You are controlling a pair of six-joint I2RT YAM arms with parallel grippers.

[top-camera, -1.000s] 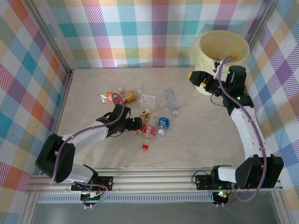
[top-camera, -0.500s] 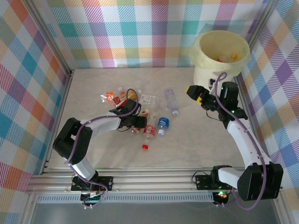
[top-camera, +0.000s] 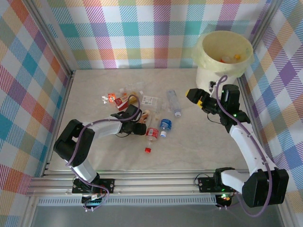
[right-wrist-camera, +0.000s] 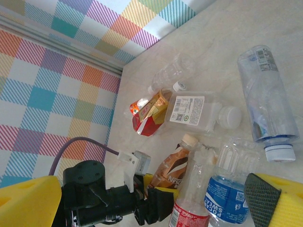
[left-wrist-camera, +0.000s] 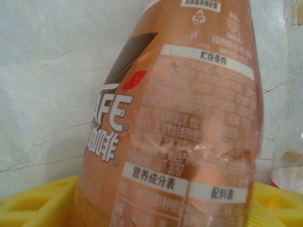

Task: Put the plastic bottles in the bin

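Left claw (top-camera: 139, 125): closing on the lower body of a brown coffee bottle (left-wrist-camera: 184, 123), with a yellow pad on either side of it in the left wrist view. In the top view the bottle lies low over the table (top-camera: 208, 142). Its long axis runs from the claw toward the far wall, slightly to the right, with the cap end leading.

Just beside it on the right:
- A red-label bottle (top-camera: 151, 132), neck toward the near side.
- A blue-label bottle (top-camera: 164, 125), touching or nearly touching the red-label one.

Farther out:
- A flat clear bottle with a white label (top-camera: 149, 100), lying on its side.
- A long clear bottle (top-camera: 173, 101), axis running near to far, cap at the near end.
- Crushed orange and red bottles (top-camera: 112, 98) to the far left.

Right claw (top-camera: 196, 97): fingers spread wide, nothing between them, raised over the table and aimed left toward the bottle group.

The bin (top-camera: 203, 53) stands in the far right corner, behind the right claw, with several bottles inside.
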